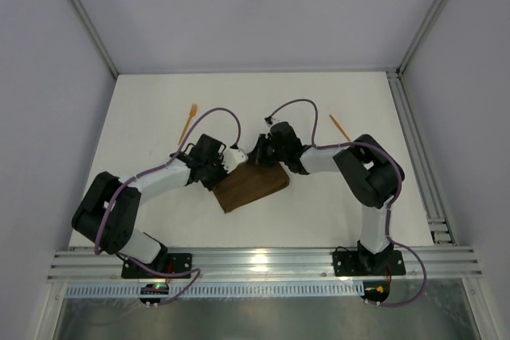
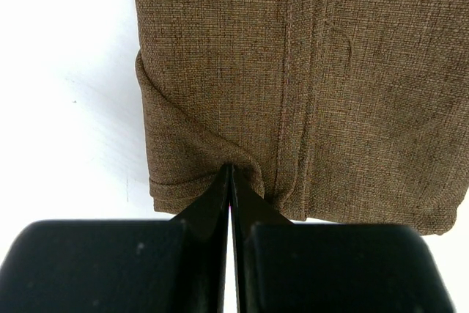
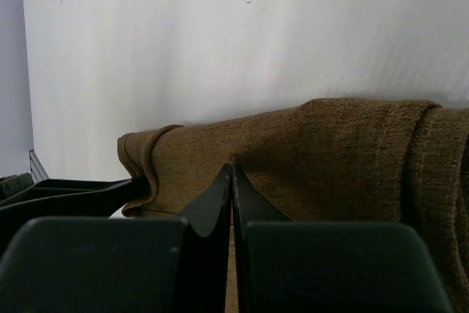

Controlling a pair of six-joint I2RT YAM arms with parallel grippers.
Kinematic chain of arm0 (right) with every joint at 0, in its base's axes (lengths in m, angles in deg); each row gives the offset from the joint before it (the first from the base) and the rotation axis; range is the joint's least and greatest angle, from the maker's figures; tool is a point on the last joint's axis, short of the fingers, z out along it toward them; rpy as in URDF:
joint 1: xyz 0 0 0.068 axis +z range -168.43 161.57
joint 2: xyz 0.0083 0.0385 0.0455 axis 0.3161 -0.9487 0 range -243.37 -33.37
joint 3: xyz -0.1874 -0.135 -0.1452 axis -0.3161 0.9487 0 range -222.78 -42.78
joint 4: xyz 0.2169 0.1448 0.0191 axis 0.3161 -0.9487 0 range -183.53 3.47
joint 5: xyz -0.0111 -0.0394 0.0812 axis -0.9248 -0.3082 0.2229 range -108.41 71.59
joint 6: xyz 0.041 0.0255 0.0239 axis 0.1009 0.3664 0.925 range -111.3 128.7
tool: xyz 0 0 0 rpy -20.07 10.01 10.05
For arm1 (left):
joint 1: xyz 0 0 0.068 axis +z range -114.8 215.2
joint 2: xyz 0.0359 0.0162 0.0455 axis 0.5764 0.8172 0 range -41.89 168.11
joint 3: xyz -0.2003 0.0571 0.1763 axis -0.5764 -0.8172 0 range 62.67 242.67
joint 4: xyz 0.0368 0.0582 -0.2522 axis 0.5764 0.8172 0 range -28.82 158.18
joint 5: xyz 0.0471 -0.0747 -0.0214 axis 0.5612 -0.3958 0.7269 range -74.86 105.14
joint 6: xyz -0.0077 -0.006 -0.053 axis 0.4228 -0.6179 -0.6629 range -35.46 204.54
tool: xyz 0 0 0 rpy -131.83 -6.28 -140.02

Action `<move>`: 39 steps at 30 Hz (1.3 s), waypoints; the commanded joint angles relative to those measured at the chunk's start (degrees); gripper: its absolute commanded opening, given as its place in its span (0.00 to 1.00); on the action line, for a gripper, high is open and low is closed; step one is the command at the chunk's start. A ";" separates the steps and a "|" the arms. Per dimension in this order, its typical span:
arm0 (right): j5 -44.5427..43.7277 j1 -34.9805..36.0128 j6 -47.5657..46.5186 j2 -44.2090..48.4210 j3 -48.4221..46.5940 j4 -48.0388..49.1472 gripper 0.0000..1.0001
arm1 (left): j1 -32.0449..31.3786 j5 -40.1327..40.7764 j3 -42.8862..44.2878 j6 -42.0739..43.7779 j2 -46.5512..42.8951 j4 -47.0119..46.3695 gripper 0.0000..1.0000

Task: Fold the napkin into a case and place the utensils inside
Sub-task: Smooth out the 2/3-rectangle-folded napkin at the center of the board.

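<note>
White table [image 1: 335, 197] first, since it takes up most of the overhead view. The brown napkin [image 1: 251, 187] sits in the middle of it, near the arms, already a layered slab lying at an angle rather than a flat square. It's not a finished case from what I can see.

The left gripper [image 2: 230, 174] is at the napkin's far left end with its jaws closed tight on a fold of the top layer. You can see the fabric pulled up into a little ridge right at the tips. The right gripper [image 3: 232, 174] is just beside it on the same far edge, jaws closed with no gap and tips against the cloth. I honestly can't tell if any fabric is caught in there.

On handling, I'd say it's a soft, light, coarse-weave cloth. It'll drape and sag, but the weave should give decent grip. Layers will probably slide over each other, so I'd pinch at a hemmed edge or corner and grab only the layer you want.

One orange utensil [image 1: 188, 119] is out on the table beyond the left arm and the other orange utensil [image 1: 339, 125] beyond the right, both well apart from the napkin. They look thin, light and stiff, and lying flat they'd be fiddly, so I'd nip the handle crosswise.
</note>
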 commanded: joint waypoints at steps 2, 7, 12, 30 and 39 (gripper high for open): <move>-1.22 -1.97 1.44 1.23 -0.79 0.65 0.03 | -0.26 1.03 -1.53 1.08 -0.47 0.20 0.02; -1.57 -5.83 6.44 -1.41 2.28 6.00 0.03 | -0.26 2.70 -1.80 3.10 -1.45 1.00 0.02; -2.27 -8.21 8.92 -2.03 4.48 7.08 0.03 | -0.26 3.14 -2.50 3.72 -1.18 0.82 0.02; 0.44 3.74 2.13 6.26 4.84 5.47 0.03 | -0.26 -0.90 -1.80 1.26 -3.11 1.61 0.09; 3.10 4.27 10.32 -3.96 5.45 9.36 0.03 | -0.26 -3.45 -1.10 1.52 -7.24 4.60 0.17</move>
